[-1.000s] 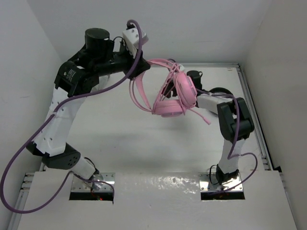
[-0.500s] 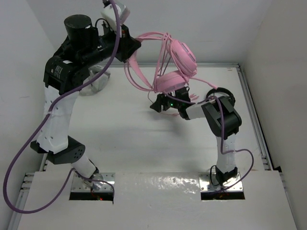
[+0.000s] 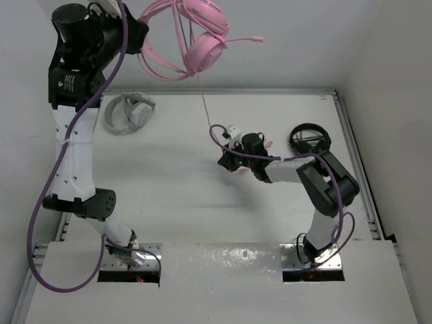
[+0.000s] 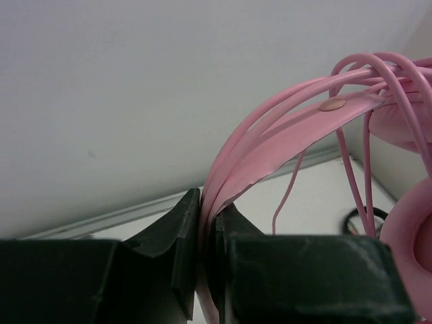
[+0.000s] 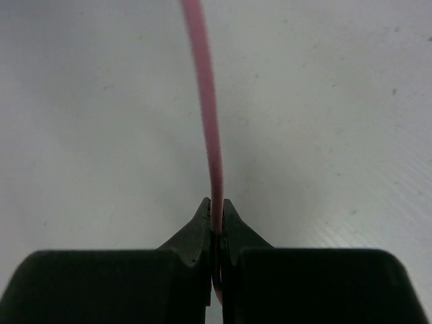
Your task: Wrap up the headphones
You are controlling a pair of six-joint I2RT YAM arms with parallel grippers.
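Headphones (image 3: 206, 46) are up in the air at the upper middle of the top view, well above the table (image 3: 169, 196), hung from the left gripper (image 3: 137, 34) at upper left. In the left wrist view, the left gripper (image 4: 206, 206) has its jaws nearly together and clamped on the pink headband (image 4: 290, 135), with several cable loops bunched over the band alongside it. That looks like an anchor grip, so the set hangs free and the cord can be run around it. The boom mic (image 3: 246, 39) sticks out to the right. The thin pink cable (image 3: 202, 101) drops straight down from the earcups toward frame centre, where the right gripper (image 3: 225, 163) sits low near the table. In the right wrist view, the right gripper (image 5: 214, 214) has its jaws pinched closed on the cable (image 5: 206, 101), which runs up and away from the tips. Probably the low hold is there to keep the line taut and controlled for the next loop. The wrap is partly done and the tail is loose. Grey-white headphones (image 3: 128, 111) lie at left and black headphones (image 3: 310, 138) at right, both on the table and untouched.
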